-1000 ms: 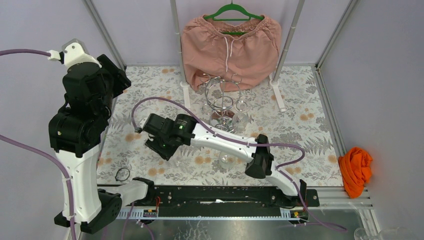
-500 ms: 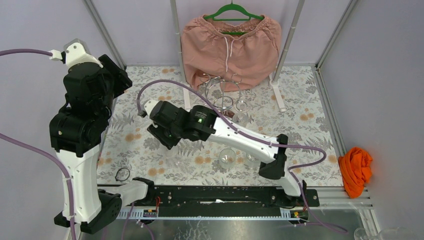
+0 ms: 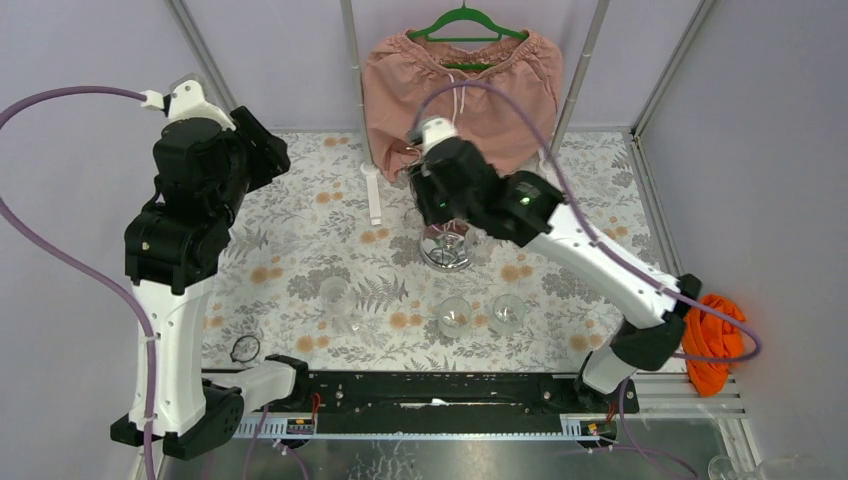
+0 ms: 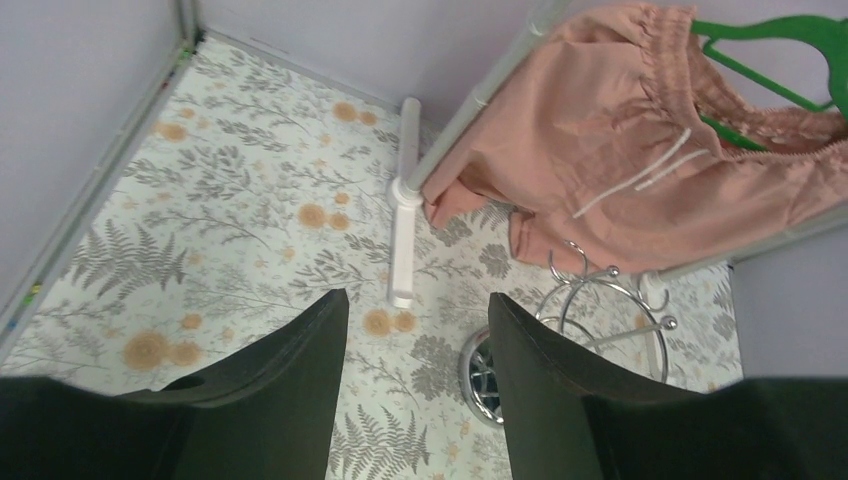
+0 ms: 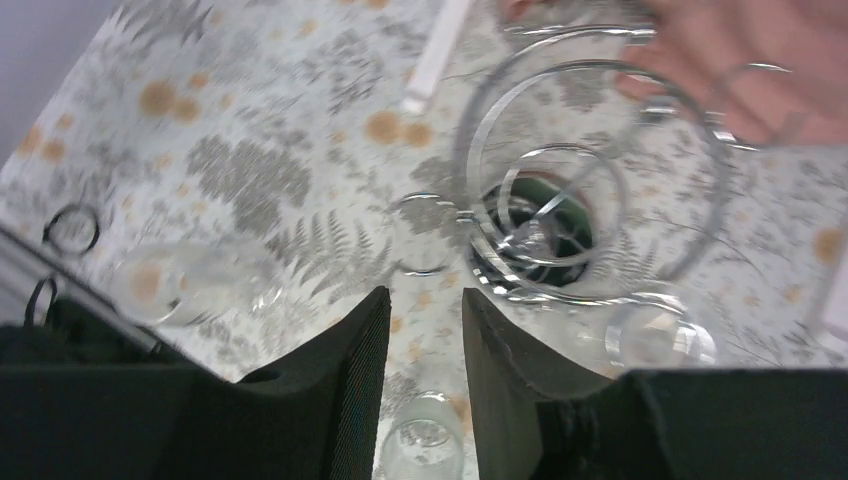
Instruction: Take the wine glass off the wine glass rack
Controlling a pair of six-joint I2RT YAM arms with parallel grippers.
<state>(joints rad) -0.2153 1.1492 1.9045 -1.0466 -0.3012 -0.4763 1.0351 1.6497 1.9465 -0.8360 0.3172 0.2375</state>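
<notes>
Nearest my bases, a small black ring [image 3: 245,348] lay at the mat's [image 3: 300,230] front edge. An orange cloth [image 3: 710,340] sat off the mat to the right. Three glasses stood upright on the mat, off the rack: the left glass [image 3: 335,295] by itself, the middle glass [image 3: 453,315] and right glass [image 3: 508,312] near each other. My left hand [image 4: 418,300] hung high over the mat's left side. Its fingers were spread and held nothing. Farther out, my right hand [image 5: 425,295] was reached over the rack [image 3: 447,245], looking down on its wire loops and shiny round base. Those fingers were parted too, with only mat and the middle glass showing in the gap. A fourth glass [image 5: 660,340] showed just beside the rack's base. I could not tell whether it hung from an arm or stood on the mat. Behind the rack a white post [image 3: 372,190] stood on the mat. Pink shorts [image 3: 460,90] hung on a green hanger [image 3: 465,20] at the back.
</notes>
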